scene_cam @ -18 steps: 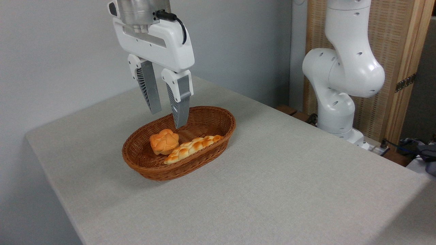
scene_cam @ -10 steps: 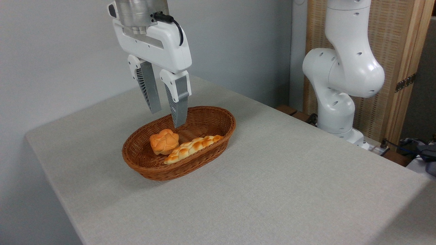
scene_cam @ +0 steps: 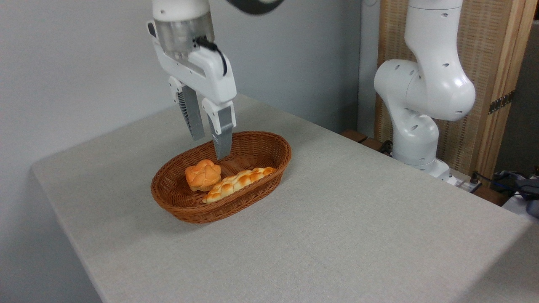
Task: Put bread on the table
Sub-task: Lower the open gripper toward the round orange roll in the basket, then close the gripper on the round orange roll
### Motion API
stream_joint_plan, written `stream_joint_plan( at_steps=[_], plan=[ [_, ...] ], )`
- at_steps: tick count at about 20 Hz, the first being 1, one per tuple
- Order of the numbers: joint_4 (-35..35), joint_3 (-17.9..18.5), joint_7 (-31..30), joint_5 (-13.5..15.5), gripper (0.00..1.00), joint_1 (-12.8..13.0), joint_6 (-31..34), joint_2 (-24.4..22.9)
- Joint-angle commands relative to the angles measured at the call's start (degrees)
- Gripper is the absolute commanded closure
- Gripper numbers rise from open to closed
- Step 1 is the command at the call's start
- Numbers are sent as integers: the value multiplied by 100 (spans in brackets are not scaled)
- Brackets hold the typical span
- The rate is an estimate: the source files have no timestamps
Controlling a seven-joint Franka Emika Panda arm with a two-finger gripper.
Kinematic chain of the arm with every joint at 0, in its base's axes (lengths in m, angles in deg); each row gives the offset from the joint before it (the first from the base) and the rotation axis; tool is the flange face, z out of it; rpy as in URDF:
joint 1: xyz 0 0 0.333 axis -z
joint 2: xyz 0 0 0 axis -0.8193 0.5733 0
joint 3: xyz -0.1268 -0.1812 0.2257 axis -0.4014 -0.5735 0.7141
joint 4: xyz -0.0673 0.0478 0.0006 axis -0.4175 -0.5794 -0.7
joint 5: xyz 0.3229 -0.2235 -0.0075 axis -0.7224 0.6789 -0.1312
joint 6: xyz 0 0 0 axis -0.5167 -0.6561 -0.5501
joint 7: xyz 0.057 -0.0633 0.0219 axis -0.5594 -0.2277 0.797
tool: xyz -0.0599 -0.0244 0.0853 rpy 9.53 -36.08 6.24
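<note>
Jaws stand fully open and grip nothing; the gripper (scene_cam: 209, 147) hangs over the back half of the wicker basket (scene_cam: 269, 168), its fingers (scene_cam: 222, 136) pointing down and tilted slightly. The bread (scene_cam: 203, 174), a round orange bun with a knotted top, sits in the basket's left half, and the braided loaf (scene_cam: 238, 182) lies against its right side, touching it or very nearly so. Around the basket the table (scene_cam: 358, 227) offers plenty of bare cloth.

The step in hand, as I judge it, is the reach for the bun. To do it well the gripper should come forward and left until the bun lies squarely between the fingers, and the gap is already at its widest, though from this angle it looks narrower than the bun, since the view foreshortens it. One finger should slip down on the bun's free side and the other between bun and loaf, so the loaf is not dragged out too.

Against the earlier frames, the whole hand sits lower and a little farther back, with more of the wrist showing. The fingers look closer together, but only because the hand is farther off. Bun, loaf and basket lie unchanged.
</note>
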Motion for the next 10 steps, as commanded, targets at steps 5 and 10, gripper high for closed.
stream_joint_plan(
  at_steps=[5, 10],
  plan=[
    [1156, -550, 106, 345, 0, 17, -1177, -197],
    [1508, -576, 97, 388, 0, 271, -1775, -135]
  ],
)
